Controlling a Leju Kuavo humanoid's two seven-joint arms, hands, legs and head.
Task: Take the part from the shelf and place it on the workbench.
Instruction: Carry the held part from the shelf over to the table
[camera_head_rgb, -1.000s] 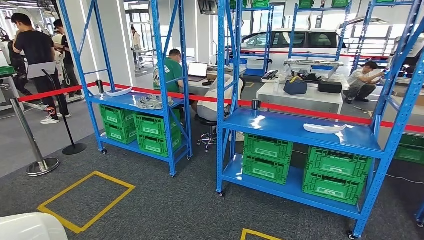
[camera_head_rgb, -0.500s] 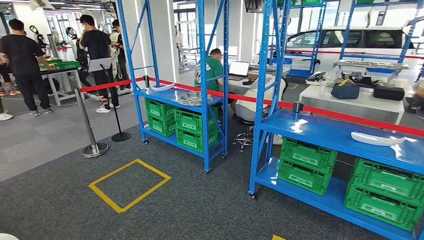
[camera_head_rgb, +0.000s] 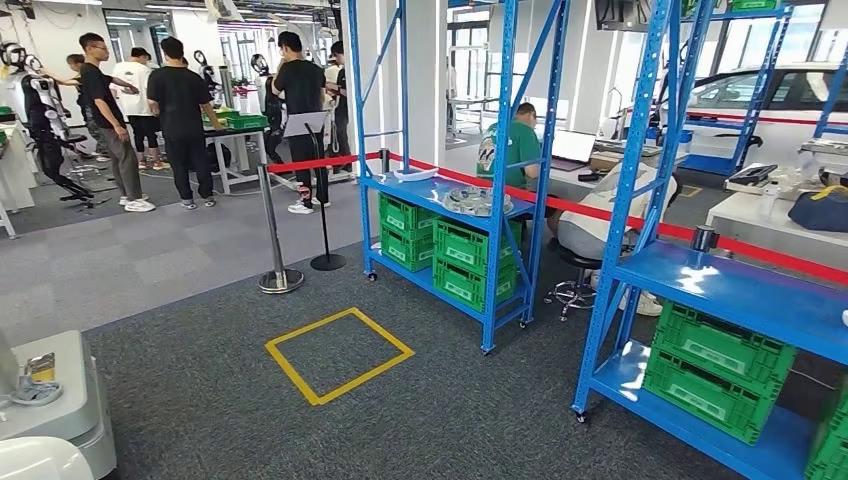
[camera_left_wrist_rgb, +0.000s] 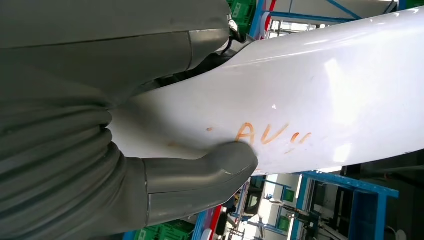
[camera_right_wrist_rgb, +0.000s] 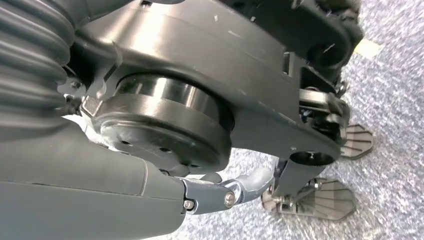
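I saw grey carpet floor across the head view, with a yellow taped square marked on it. 2 blue shelf racks stood on this floor. The near rack was at the right side, with green crates on its low level. The farther rack was in the middle, also with green crates below, and small light parts lay on its middle level. A red barrier tape ran behind the racks from a metal post. Several persons stood far back on the left.

In the left wrist view, my left hand held the white part. The thick thumb pressed on one face and the other fingers lay against the opposite face. Orange letters were written on the part near the thumb.

In the right wrist view, my right hand hung over the carpet with fingers partly curled, holding nothing.
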